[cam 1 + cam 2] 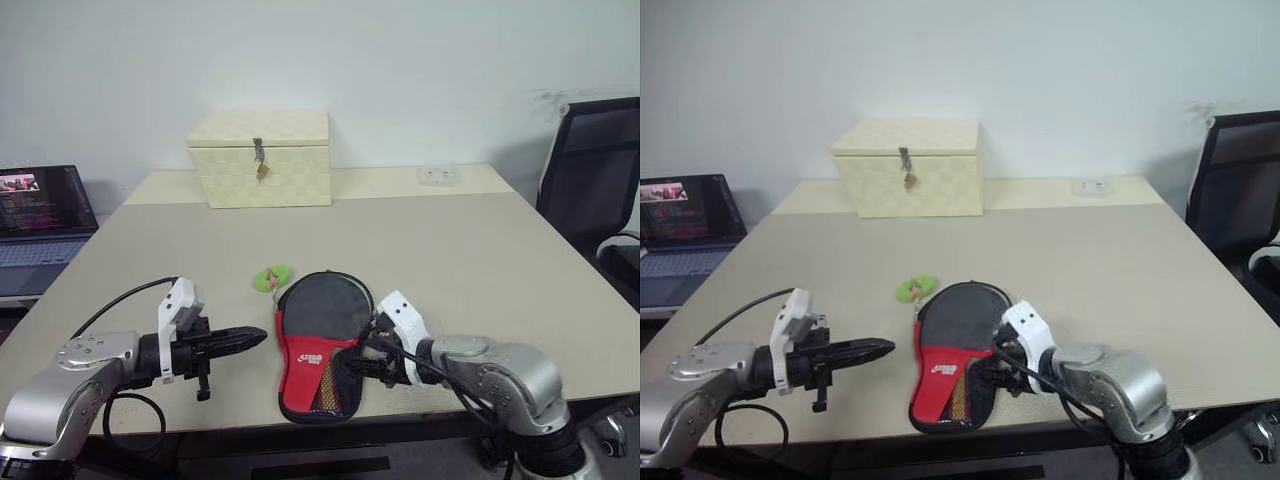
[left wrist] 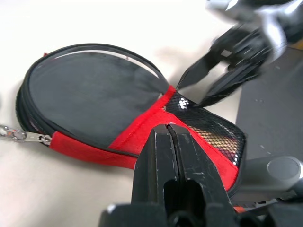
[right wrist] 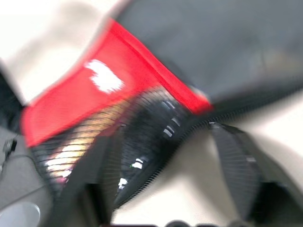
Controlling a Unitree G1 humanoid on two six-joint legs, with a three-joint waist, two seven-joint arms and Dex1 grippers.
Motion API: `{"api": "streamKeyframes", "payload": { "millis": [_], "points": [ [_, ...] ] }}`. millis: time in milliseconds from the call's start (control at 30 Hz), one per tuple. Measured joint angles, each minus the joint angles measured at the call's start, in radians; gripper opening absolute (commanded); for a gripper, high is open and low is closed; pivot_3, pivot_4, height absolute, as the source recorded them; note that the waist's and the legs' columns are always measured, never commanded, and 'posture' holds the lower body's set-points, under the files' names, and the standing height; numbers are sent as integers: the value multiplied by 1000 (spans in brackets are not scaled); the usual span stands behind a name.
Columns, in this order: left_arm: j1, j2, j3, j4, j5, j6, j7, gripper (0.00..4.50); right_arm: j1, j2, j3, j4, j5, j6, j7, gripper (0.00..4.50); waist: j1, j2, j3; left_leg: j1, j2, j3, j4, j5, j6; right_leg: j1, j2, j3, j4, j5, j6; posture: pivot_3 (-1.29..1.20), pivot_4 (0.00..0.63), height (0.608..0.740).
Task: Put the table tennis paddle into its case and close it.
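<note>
the case (image 1: 318, 345) lies flat at the near edge of the table (image 1: 480, 260), its top flap down over the body, so the table tennis paddle seems already inside, a hint of wood showing through the mesh at the handle end; what looks left is running the zip round. the right gripper (image 1: 352, 362) sits at the case's near right side with its fingers spread apart and holding nothing, while the left gripper (image 1: 250, 339) hovers just left of the case, clenched and empty. the case is paddle-shaped, black over the round part, red with a white logo below, and its green zipper pull (image 1: 272, 278) lies just beyond its far left rim.
</note>
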Motion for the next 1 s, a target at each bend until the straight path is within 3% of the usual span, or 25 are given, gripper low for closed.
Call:
{"api": "streamKeyframes", "payload": {
  "millis": [33, 200, 300, 533, 667, 1000],
  "points": [
    [0, 0, 0, 6, 0, 0, 8, 0, -13, -8, -4, -2, 7, -16, 17, 4480, 0, 0, 0, 0, 0, 0, 0, 0, 0, 0, 0, 0, 0, 0, 0, 0, 150, 740],
    [-46, -43, -4, 73, 63, -40, 99, 0, -96, 52, -2, 122, 18, -168, 74, 4480, 1, 0, 0, 1, -1, 0, 0, 0, 0, 1, 0, 0, 0, 0, 0, 0, 150, 740],
    [-102, -70, -23, 148, 153, -90, 185, 549, -125, 106, 56, 223, -36, -263, 59, 4500, 3, -1, 0, 0, -1, -1, 0, 0, 0, 1, 0, -1, 0, 0, 0, 0, 150, 740],
    [-298, -145, -92, 375, 315, -164, 331, 3044, -125, 143, 106, 310, -96, -338, 31, 4500, 27, -2, 0, -14, -1, -4, 5, 0, 0, -11, -2, -3, 2, 5, -2, 0, 150, 740],
    [-451, -202, -136, 547, 379, -195, 368, 4484, -124, 143, 107, 329, -124, -347, 23, 4500, 36, -2, -1, -15, -2, -3, 5, 0, 0, -11, -2, -5, 2, 5, -1, 0, 150, 740],
    [-815, -369, -236, 1154, 481, -258, 307, 4484, -122, 157, 109, 340, -135, -353, 9, 4500, 39, -2, -1, -15, -5, -2, 6, 0, 0, -11, -1, -7, 2, 6, -1, 0, 150, 740]
  ]
}}
